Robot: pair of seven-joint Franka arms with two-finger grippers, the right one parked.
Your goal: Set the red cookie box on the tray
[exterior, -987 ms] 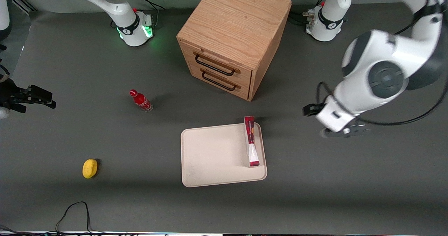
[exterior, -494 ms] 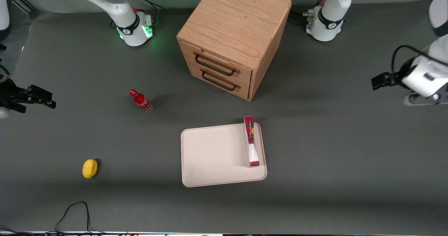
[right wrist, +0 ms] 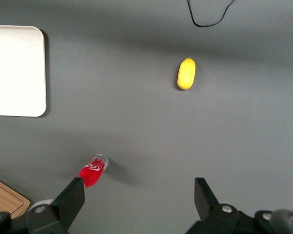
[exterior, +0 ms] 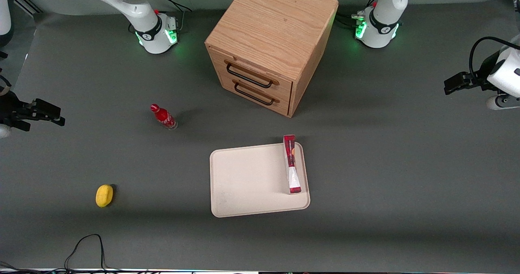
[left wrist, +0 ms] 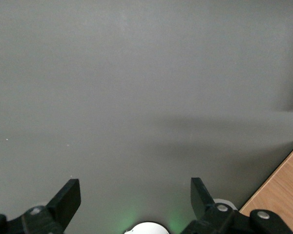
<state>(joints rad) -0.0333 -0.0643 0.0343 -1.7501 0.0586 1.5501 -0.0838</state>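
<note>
While its fingers stand spread apart over bare grey table, the gripper holds nothing and hangs at the working arm's end of the table, well apart from the box. The box stands on a narrow red side on the tray, along the tray edge toward the working arm. The cabinet stands farther from the front camera than the tray.
</note>
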